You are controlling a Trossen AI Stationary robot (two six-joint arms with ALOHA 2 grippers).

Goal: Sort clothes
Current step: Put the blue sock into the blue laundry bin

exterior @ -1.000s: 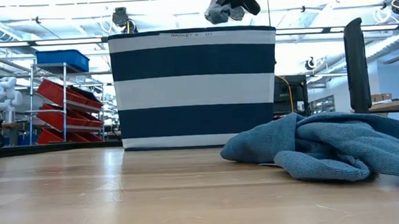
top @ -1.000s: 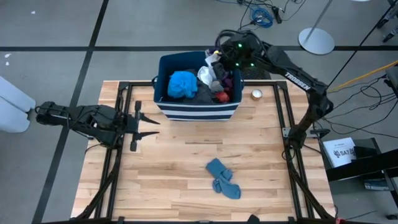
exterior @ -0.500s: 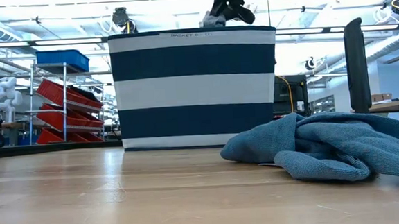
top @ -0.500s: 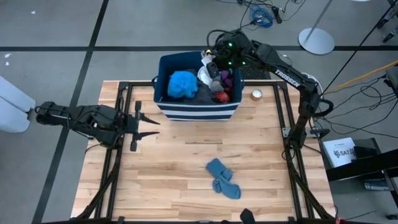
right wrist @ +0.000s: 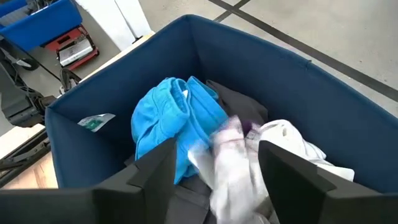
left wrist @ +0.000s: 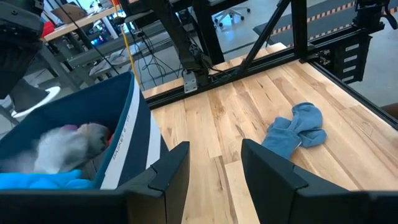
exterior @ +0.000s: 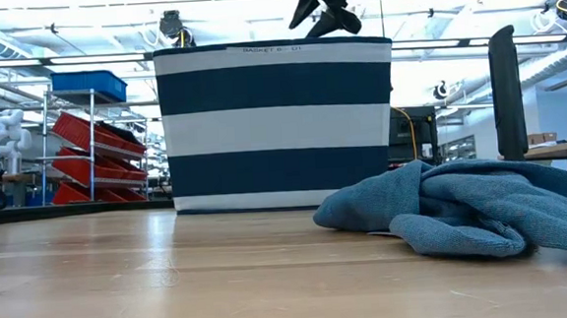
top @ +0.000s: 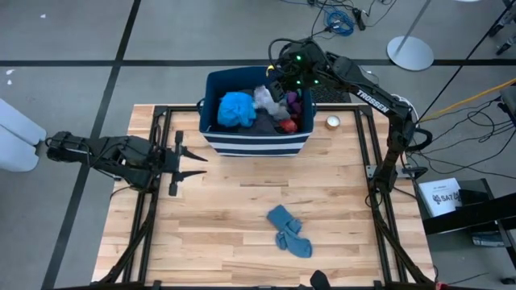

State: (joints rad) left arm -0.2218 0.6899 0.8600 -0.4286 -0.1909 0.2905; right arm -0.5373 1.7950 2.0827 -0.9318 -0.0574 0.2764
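Note:
The dark blue white-striped bin (top: 255, 142) stands at the table's far middle and holds a bright blue top (top: 236, 109), dark grey and red pieces, and a white-grey garment (right wrist: 242, 155). That garment shows blurred just below my right gripper (right wrist: 216, 149). My right gripper (exterior: 319, 7) hangs over the bin's right part, open, with nothing between its fingers. A grey-blue cloth lies crumpled on the near middle of the table. My left gripper (top: 197, 161) waits open at the table's left, pointing across the table.
A small white round thing (top: 332, 122) lies on the table right of the bin. Black frame rails (top: 372, 161) run along the table's left and right sides. Bare wood (top: 242, 193) lies between the bin and the grey-blue cloth.
My right gripper has moved a little toward the table's left over the bin and opened. It has let go of the white-grey garment, which has dropped from above the rim into the bin.

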